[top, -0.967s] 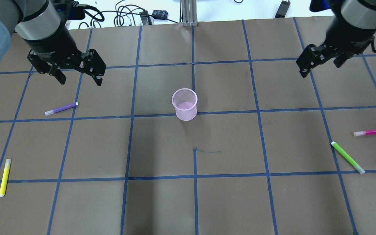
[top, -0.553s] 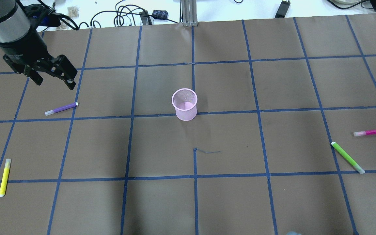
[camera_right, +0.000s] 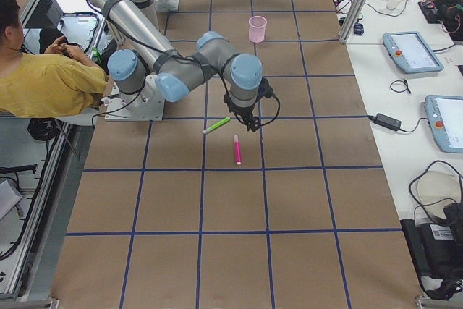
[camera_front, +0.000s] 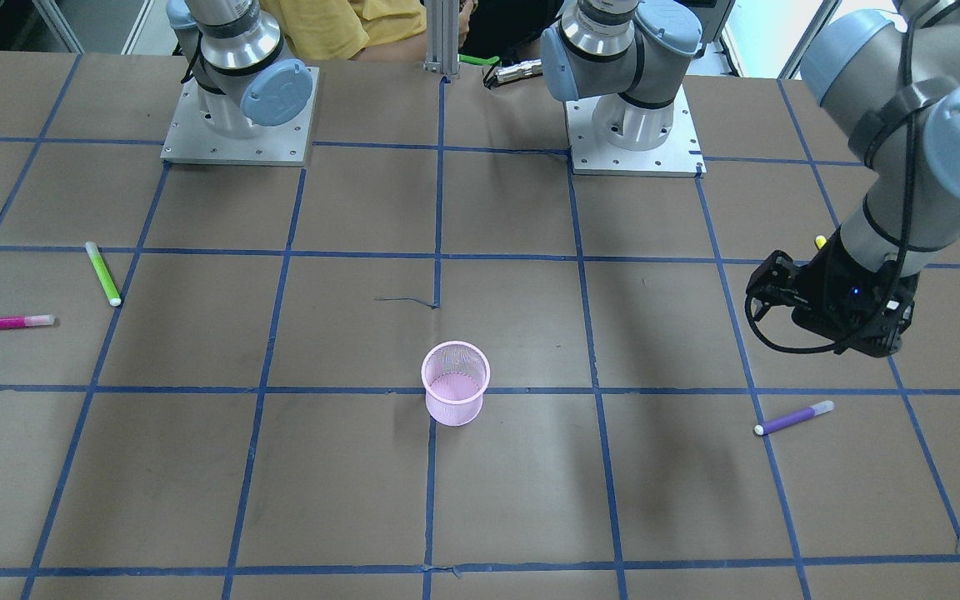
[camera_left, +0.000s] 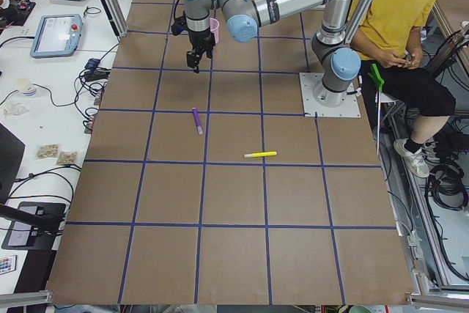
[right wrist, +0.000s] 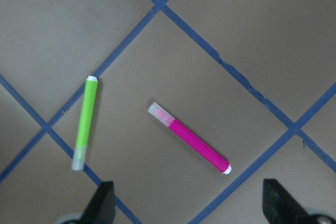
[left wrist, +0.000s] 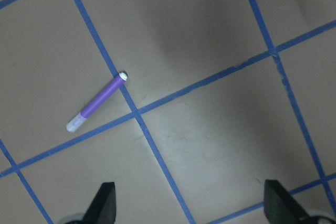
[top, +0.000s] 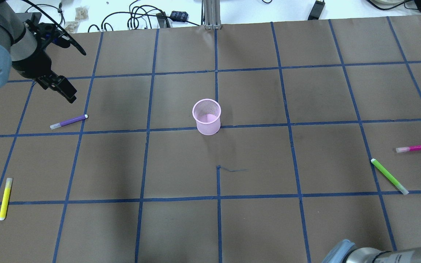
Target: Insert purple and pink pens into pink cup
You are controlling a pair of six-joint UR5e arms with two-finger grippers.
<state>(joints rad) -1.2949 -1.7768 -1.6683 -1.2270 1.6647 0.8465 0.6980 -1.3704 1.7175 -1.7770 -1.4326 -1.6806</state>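
Observation:
The pink mesh cup (top: 207, 117) stands upright mid-table, also in the front view (camera_front: 455, 383). The purple pen (top: 68, 121) lies flat on the left, and shows in the left wrist view (left wrist: 97, 102). My left gripper (top: 62, 88) hovers open and empty just beyond it (left wrist: 191, 208). The pink pen (top: 417, 147) lies flat at the far right and shows in the right wrist view (right wrist: 190, 138). My right gripper (right wrist: 190, 208) is open and empty above it, and also appears in the right side view (camera_right: 249, 121).
A green pen (top: 389, 176) lies close beside the pink pen, also in the right wrist view (right wrist: 84, 122). A yellow pen (top: 5, 198) lies at the near left. The right arm's elbow (top: 360, 254) pokes in at the overhead view's bottom edge. Cables lie beyond the far table edge.
My left gripper moved left and turned, now near the purple pen. My right gripper left the overhead view at upper right; its elbow now shows at the bottom. Pens and cup did not move.

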